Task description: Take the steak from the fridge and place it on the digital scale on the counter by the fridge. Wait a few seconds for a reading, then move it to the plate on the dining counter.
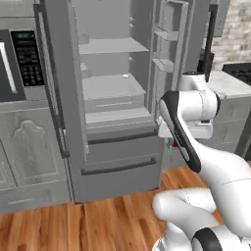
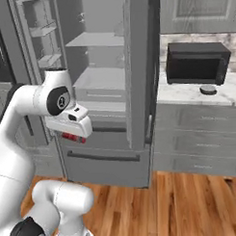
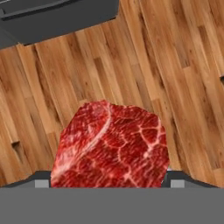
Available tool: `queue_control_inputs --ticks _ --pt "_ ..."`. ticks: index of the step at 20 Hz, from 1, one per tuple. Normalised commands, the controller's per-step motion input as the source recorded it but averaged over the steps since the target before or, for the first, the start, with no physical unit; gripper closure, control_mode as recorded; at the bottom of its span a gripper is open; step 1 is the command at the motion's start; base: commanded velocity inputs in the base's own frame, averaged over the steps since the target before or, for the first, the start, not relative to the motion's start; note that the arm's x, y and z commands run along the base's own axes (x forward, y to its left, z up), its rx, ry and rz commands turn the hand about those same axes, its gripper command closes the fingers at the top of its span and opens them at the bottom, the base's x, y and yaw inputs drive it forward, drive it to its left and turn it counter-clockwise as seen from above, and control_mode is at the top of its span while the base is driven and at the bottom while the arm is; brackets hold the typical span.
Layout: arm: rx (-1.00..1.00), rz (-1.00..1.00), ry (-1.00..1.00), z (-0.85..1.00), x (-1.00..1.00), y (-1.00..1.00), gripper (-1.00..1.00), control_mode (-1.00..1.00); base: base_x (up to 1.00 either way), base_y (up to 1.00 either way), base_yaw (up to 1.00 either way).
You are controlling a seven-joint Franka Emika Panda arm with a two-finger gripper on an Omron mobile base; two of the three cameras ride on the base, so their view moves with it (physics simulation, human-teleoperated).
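Observation:
The steak (image 3: 109, 146), red and marbled, sits between my fingertips in the hand view, held over the wood floor. My gripper (image 2: 72, 134) is shut on it, just in front of the open fridge (image 2: 96, 67) at lower-shelf height. A red edge of the steak (image 2: 75, 138) shows under the hand. To the right of the fridge, the digital scale (image 2: 208, 90) rests on the counter (image 2: 182, 94), in front of the microwave. The plate and the dining counter are out of view.
Both fridge doors (image 1: 54, 73) stand open, with pale shelves and a drawer (image 1: 115, 104) inside. A black microwave (image 2: 197, 63) stands at the back of the counter. A wall oven panel (image 1: 24, 59) is left of the fridge. Wood floor (image 2: 181, 204) lies below.

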Motion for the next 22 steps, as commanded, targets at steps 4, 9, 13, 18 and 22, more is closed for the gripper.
queue_control_inputs --ticks 4,9,13,18,22 --pt "0.0 0.0 0.0 0.0 0.0 0.0 1.0 1.0 0.0 -0.99 -0.05" --pt "0.0 0.0 0.0 0.0 0.0 0.0 1.0 1.0 0.05 -1.0 -0.03" --pt "0.0 0.0 0.0 0.0 0.0 0.0 1.0 1.0 0.22 -1.0 0.0" --pt "0.0 0.0 0.0 0.0 0.0 0.0 1.0 1.0 0.56 -0.93 0.0" --pt "0.0 0.0 0.0 0.0 0.0 0.0 1.0 1.0 0.91 -0.63 0.0"
